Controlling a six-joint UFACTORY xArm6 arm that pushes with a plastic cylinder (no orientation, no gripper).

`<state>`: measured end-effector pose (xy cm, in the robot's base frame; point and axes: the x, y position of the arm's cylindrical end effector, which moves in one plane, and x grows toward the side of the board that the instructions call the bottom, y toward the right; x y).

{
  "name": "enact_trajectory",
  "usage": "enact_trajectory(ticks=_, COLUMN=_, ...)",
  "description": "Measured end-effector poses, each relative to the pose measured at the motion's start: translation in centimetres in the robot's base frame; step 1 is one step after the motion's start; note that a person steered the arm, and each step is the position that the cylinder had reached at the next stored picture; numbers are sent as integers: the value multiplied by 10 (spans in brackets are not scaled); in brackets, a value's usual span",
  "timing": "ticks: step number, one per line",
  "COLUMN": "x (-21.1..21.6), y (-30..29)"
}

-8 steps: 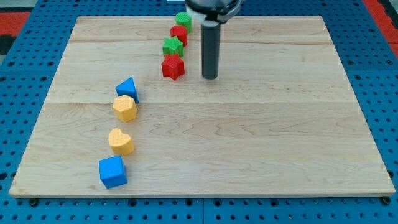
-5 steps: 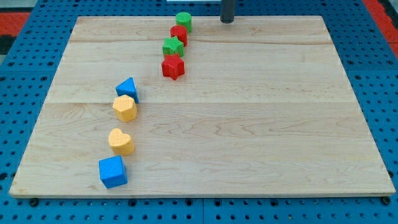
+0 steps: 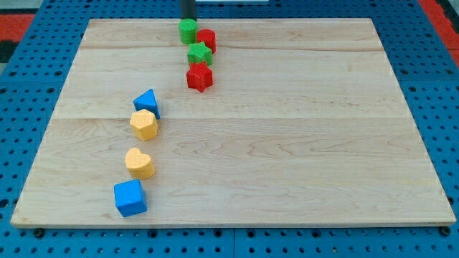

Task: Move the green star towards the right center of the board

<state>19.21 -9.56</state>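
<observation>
Up top on wooden board (image 3: 287,143) — my tip (image 3: 188,18) bare, touching green cylinder (image 3: 188,31), beside green star (image 3: 199,53).

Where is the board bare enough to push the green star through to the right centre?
Everything to the view's right of the green star and red star is bare board. Crowded: the top cluster, where my tip sits above the green cylinder.

dark rod upright, my tip (image 3: 187,18) at view's top
</observation>
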Motion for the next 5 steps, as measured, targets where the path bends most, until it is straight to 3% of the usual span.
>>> enact_trajectory(ticks=2, x=17, y=24)
enact_trajectory(ticks=5, x=74, y=40)
